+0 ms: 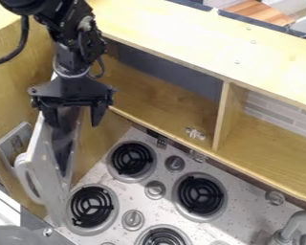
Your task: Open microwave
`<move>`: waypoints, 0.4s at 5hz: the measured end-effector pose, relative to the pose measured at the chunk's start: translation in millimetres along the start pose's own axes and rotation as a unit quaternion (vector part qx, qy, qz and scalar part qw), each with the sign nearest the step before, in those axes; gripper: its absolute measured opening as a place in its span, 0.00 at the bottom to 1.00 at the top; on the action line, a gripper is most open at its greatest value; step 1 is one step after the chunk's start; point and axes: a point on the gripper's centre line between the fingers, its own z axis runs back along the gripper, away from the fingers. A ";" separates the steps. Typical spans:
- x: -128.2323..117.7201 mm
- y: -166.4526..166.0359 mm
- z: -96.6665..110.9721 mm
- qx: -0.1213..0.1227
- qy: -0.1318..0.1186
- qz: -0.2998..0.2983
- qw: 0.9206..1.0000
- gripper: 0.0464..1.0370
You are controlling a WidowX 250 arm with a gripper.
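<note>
The microwave door, a pale grey panel with a dark window, stands swung out from the wooden cabinet along the left edge of the speckled grey stovetop. Its white curved handle faces the wooden side wall. The black two-finger gripper hangs over the upper part of the door, its fingers spread well apart; whether either one touches the door, I cannot tell.

Behind the stovetop's back edge runs a light wooden shelf with an upright divider; a small metal catch sits on it, left of the divider. The stovetop carries black coil burners with silver round knobs among them. Near its right side, a grey curved faucet rises.
</note>
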 end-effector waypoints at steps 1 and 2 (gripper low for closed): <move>-0.4 1.0 -0.5 0.002 0.002 -0.005 1.000 0.96; -0.7 1.2 0.4 0.006 0.005 -0.009 1.000 0.96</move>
